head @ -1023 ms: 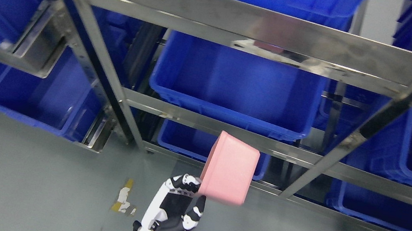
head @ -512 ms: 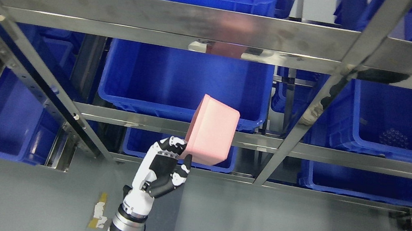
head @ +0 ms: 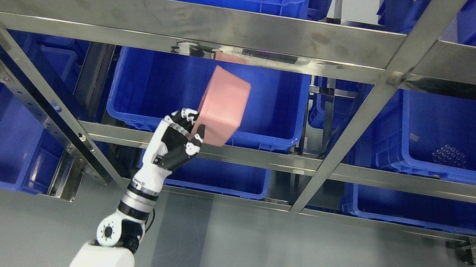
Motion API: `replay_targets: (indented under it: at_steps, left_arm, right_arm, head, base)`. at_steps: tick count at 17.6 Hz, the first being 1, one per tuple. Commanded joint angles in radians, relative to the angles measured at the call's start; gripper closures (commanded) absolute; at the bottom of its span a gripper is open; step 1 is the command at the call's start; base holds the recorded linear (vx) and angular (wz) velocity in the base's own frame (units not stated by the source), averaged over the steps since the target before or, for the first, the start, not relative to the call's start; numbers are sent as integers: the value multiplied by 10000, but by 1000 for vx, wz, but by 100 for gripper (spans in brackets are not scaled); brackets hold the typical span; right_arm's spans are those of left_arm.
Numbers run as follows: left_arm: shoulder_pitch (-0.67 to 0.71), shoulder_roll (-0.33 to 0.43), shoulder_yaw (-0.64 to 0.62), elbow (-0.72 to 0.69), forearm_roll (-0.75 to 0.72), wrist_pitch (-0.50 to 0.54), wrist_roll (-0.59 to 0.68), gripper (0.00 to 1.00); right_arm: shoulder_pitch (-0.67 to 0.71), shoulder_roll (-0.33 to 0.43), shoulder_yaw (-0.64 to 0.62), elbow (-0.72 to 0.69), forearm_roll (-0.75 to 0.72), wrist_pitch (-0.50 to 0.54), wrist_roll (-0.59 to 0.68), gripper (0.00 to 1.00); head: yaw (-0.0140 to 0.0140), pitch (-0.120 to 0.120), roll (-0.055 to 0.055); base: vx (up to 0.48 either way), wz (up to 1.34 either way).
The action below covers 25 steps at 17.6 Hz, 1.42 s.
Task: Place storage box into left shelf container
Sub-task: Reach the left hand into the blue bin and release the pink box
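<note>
Moved box [head: 222,105] toward 11 o'clock; my left hand [head: 176,138] grips its lower edge. Clear rail [head: 179,144], then lower into bin [head: 168,89].

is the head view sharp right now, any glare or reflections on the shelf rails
Head view: mostly sharp, the pink box and left hand have clean edges; the steel top rail shows soft smudgy sheen, and its lower lip mirrors a pink reflection of the box; the blue bin behind is evenly lit.
</note>
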Motion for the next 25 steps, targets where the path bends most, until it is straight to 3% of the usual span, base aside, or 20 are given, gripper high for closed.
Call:
replay_targets:
  at_steps: [1, 8, 10, 11, 13, 14, 17, 20, 25]
  left_arm:
    - [-1892, 125, 981, 3131, 1, 552, 14, 96]
    - [-4270, 125, 889, 5740, -136, 2454, 30, 96]
    - [-4686, 125, 858, 5943, -350, 2746, 151, 91]
    - [-4809, 125, 843, 5958, -625, 3021, 456, 81]
    - [-4887, 125, 843, 5958, -1925, 3512, 1055, 39]
    - [-4887, 125, 843, 5943, -2326, 3590, 1179, 26]
    - [-5252, 125, 767, 5775, -2606, 3668, 1119, 5]
    - [-5393, 125, 215, 5071, -2974, 3637, 1103, 1]
    - [-4767, 125, 459, 3905, -2517, 3546, 1211, 0]
  right_arm:
    - [-62, -175, -31, -175, -15, -1, 12, 0]
    - [-62, -175, -31, -175, -15, -1, 12, 0]
    - [-62, -175, -31, -175, -15, -1, -3, 0]
    - [-62, -175, -31, -175, -15, -1, 12, 0]
    - [-62, -175, -31, -175, -15, -1, -3, 0]
    - [-62, -175, -31, -175, -15, -1, 12, 0]
    - [-62, -175, -31, -175, -15, -1, 12, 0]
    - [-62, -175, -31, -175, -15, -1, -3, 0]
    - [-62, -175, -31, -175, -15, -1, -3, 0]
  head:
    - [0, 0, 0]
    - [0, 0, 0]
    - [0, 0, 0]
    - [0, 0, 0]
    - [0, 0, 0]
    - [0, 0, 0]
    - [0, -2, 0]
    - [0, -2, 0]
    - [0, -2, 0]
  base:
    - [0, 0]
    - [0, 0]
    - [0, 0]
    - [0, 0]
    - [0, 0]
    - [0, 0]
    - [0, 0]
    - [0, 0]
    - [0, 0]
